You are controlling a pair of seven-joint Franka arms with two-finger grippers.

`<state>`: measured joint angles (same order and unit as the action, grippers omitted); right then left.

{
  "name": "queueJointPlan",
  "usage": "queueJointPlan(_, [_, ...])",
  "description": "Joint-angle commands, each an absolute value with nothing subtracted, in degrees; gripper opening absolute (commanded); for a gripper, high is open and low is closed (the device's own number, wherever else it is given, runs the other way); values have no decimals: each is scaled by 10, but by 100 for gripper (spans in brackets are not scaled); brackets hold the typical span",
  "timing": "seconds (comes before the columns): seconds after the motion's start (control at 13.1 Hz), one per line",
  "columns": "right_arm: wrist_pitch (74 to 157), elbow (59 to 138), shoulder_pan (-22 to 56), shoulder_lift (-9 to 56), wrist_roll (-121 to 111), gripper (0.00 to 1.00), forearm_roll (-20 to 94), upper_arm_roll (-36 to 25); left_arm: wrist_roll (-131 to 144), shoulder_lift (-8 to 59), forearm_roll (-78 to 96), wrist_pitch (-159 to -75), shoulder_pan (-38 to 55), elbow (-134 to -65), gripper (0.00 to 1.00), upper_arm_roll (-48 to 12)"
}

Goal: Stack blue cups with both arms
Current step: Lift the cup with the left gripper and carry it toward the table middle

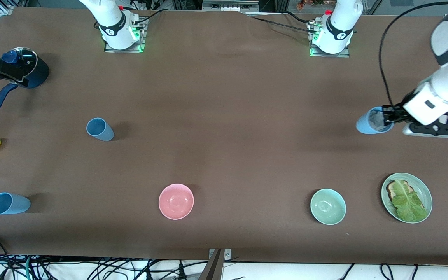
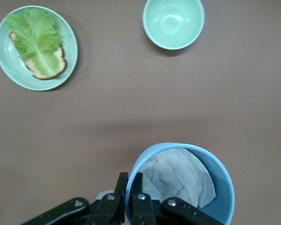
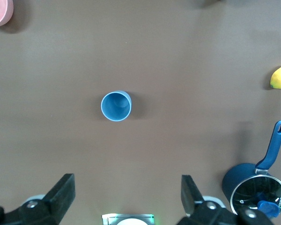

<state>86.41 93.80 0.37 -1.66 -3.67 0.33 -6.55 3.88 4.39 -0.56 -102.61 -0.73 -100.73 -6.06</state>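
Stacking not begun; three matte light-blue tumblers stand apart.

- Paper-stuffed tumbler point(image 1: 371, 123), left arm's edge: left gripper point(image 1: 388, 115) pinches its rim.
- Tumbler point(image 1: 100, 129); corner tumbler point(image 1: 9, 203): untouched.
- Right gripper point(image 3: 126, 197): spread wide, empty, over the right arm's base edge.

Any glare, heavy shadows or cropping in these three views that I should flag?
Front view: even light, soft shadows beside each blue cup; glare on the pot's glass lid. Left wrist view: sharp; the left tool and its held cup are cut by the frame edge. Right wrist view: even light; the right tool, open, is cropped.
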Motion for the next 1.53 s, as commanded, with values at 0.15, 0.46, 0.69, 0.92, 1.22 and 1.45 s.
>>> queueJointPlan(0.15, [860, 938, 4, -20, -37, 100, 4, -67, 264, 66, -1, -1010, 89, -968, 0, -98])
queueJointPlan(0.46, [860, 938, 4, -20, -37, 100, 4, -67, 438, 108, 1, -1010, 192, -920, 0, -97])
queueJointPlan(0.69, [860, 938, 4, -20, -37, 100, 4, -67, 574, 183, -2, -1011, 277, -845, 0, -92])
queueJointPlan(0.92, [860, 938, 4, -20, -37, 100, 4, -67, 669, 257, -7, -1015, 326, -771, 0, -87])
queueJointPlan(1.22, [860, 938, 4, -20, -37, 100, 4, -67, 736, 323, -7, -1022, 430, -713, 0, -2])
queueJointPlan(1.45, [860, 938, 4, -20, -37, 100, 4, -67, 776, 356, -7, -1072, 457, -713, 0, 18])
